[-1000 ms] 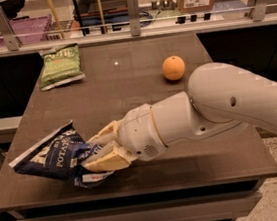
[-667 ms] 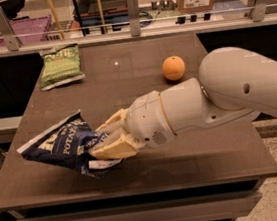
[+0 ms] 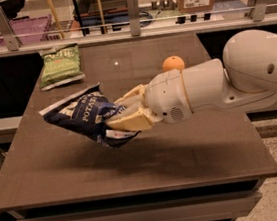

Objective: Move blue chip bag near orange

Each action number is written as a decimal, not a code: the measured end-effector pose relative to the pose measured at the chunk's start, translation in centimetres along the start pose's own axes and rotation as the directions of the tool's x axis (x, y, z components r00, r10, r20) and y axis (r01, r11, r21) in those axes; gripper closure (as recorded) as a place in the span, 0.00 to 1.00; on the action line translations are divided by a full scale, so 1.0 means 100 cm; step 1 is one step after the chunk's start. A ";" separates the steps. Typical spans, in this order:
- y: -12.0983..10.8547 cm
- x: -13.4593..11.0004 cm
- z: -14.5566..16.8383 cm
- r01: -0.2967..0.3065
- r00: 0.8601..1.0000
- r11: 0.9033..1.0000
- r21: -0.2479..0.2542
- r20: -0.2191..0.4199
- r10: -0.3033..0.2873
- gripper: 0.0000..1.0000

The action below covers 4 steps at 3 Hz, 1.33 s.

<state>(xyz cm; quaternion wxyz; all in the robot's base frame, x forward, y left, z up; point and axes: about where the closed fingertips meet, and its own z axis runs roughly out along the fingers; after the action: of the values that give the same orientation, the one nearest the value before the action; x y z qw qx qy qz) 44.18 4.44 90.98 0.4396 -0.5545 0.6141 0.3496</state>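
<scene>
The blue chip bag (image 3: pixel 81 115) is dark navy with white lettering and hangs in the air above the middle left of the brown table (image 3: pixel 184 152). My gripper (image 3: pixel 124 113) is shut on the bag's right end, its cream fingers (image 3: pixel 129 120) pinching the crinkled foil. The orange (image 3: pixel 172 63) sits on the table behind my white arm, to the right of the bag and partly hidden by the wrist.
A green chip bag (image 3: pixel 62 65) lies at the table's back left. A glass rail with metal posts (image 3: pixel 133 12) runs along the far edge. My bulky white arm (image 3: pixel 255 73) reaches in from the right over the table's right side.
My gripper has lifted the blue chip bag off the table and carried it up and to the right, closer to the orange.
</scene>
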 end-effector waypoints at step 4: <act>-0.126 -0.047 -0.051 -0.011 0.999 0.936 0.353 -0.044 0.028 1.00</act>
<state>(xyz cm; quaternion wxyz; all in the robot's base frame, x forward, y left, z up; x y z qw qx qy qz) 55.84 -0.21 97.95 0.5136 -0.4689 0.6824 0.2249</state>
